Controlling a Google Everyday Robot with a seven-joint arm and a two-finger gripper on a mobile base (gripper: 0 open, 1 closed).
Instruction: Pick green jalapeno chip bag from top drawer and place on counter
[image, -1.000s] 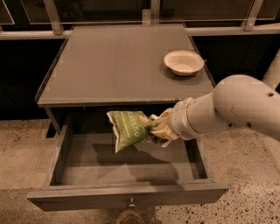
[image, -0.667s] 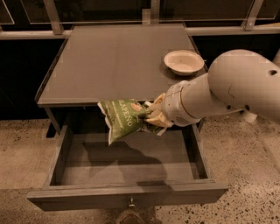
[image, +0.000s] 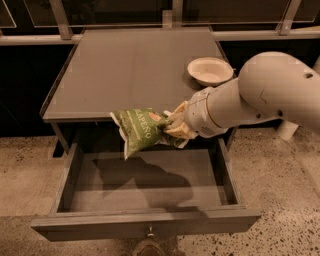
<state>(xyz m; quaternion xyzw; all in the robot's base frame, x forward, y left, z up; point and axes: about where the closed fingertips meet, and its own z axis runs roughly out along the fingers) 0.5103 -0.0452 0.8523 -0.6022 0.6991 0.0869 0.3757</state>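
While gripped in mid-air, chip bag hangs at counter's front edge

As the view runs from the left, speckled floor (image: 25, 165) comes first, with a pale rail (image: 30, 39) crossing behind it at the back. Next comes the left wall of the one open drawer (image: 67, 175), pulled well out from under the counter (image: 125, 70). One small round knob (image: 149, 232) sits at the middle of the drawer front. A dark shadow falls across the drawer's flat bottom, beneath the bag.

One green chip bag (image: 140, 131) hangs in the air above the rear part of the drawer, touching neither its bottom nor its walls. It is tilted, with its white lettering running slantwise. Its upper end overlaps the counter's front edge in this view; whether it touches that edge cannot be told. That edge is the nearest thing to the bag.

Just right of the bag, the one gripper (image: 171, 127) has its fingers closed tight on the bag's crumpled right end and holds it up. The gripper sits level with the counter's front edge, over the right half of the drawer. One thick white arm (image: 260, 95) runs from it up and to the right, crossing the counter's right front corner.

On the counter, one white bowl (image: 210, 71) stands near the right rim, behind the arm and well apart from the bag.
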